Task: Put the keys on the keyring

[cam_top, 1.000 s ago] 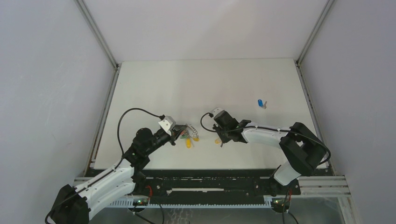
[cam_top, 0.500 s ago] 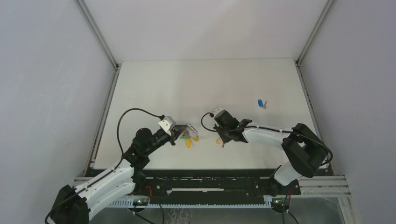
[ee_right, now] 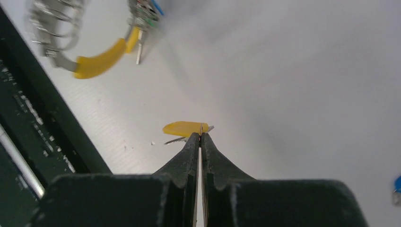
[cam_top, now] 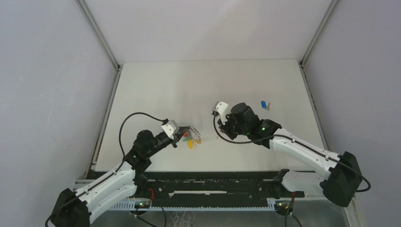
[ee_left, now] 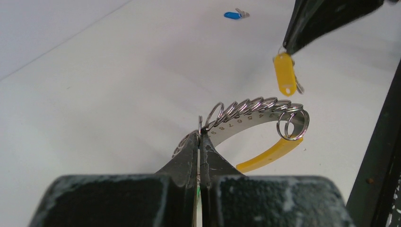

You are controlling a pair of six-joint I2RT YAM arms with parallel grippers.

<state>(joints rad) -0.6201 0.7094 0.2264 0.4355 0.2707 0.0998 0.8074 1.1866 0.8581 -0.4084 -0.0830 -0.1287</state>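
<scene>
Where the keyring sat: at the left gripper's tips, its curved metal band strung with small rings, one end sleeved in yellow, with green, red and yellow caps bunched beside it. It hung well above the white table.
Left gripper: jaws pressed tight together, pinching one of the small rings at the near end of the keyring's band. A firm grip, with no gap to see.
Right gripper: jaws closed to a sliver too, clamped on the metal end of the yellow key.
Yellow key, place: it hung from those tips, cap downward in the left wrist view. It was near the keyring's right side and not touching the band.
Blue key: it lay flat on the table, alone, well apart from the keyring, off to its right and farther back.
Closest approach: the band's far end, with its larger ring, lay nearest to the held key.
</scene>
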